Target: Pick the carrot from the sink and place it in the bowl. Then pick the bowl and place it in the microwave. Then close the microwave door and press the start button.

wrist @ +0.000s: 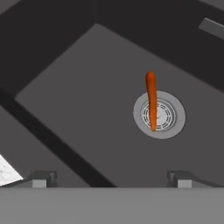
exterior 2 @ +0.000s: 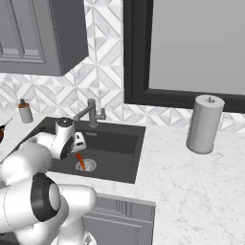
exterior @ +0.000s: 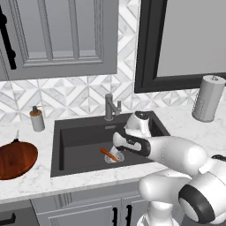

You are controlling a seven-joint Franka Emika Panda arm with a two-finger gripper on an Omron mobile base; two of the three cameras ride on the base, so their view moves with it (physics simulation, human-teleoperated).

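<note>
None of the task's steps looked finished at this moment: the carrot (wrist: 151, 100) lay on the floor of the sink (exterior: 79, 141), its thin end across the round drain (wrist: 159, 115) and its thick end pointing away from it. The gripper (wrist: 109, 178) hung above the basin with its jaws wide apart and nothing between them, the carrot sitting ahead of the jaws and nearer the fingertip (wrist: 181, 178) on that side of the hand view, well clear of both tips. From the left base view the bowl (exterior: 15, 160) waited on the counter, far off to the side of the jaws, beyond the sink's rim, with no carrot in it. So the first pick was judged not yet made, and the placing, the microwave, the door and the start button all remained to do.
</note>
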